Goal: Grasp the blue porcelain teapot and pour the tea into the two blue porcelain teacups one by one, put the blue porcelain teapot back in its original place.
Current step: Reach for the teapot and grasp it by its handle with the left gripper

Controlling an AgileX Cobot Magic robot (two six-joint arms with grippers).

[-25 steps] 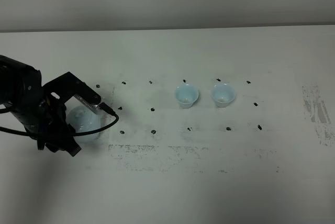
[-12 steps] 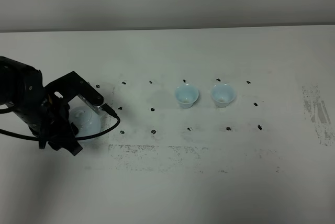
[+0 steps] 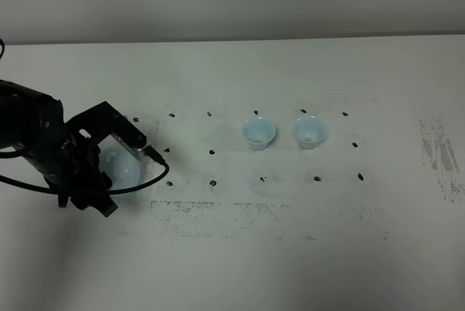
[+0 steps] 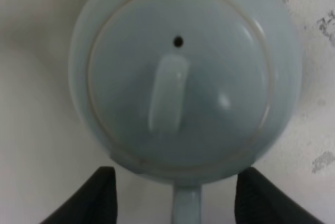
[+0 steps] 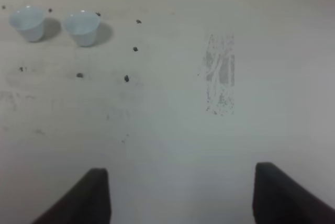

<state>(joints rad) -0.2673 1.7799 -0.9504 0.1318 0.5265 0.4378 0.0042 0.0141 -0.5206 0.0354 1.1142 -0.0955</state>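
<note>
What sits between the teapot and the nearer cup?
Nothing solid: the high view shows only white table with small black marks between pale blue glazed teapot and nearer handleless cup.

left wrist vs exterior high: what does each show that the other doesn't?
Only left wrist: the lid of the blue porcelain teapot close up, with its vent hole and knob, and the left gripper open astride a narrow stub, likely the handle. Only exterior high: the two teacups side by side, off to the right, and the left arm covering much of the teapot. Both: the teapot and the white table.
</note>
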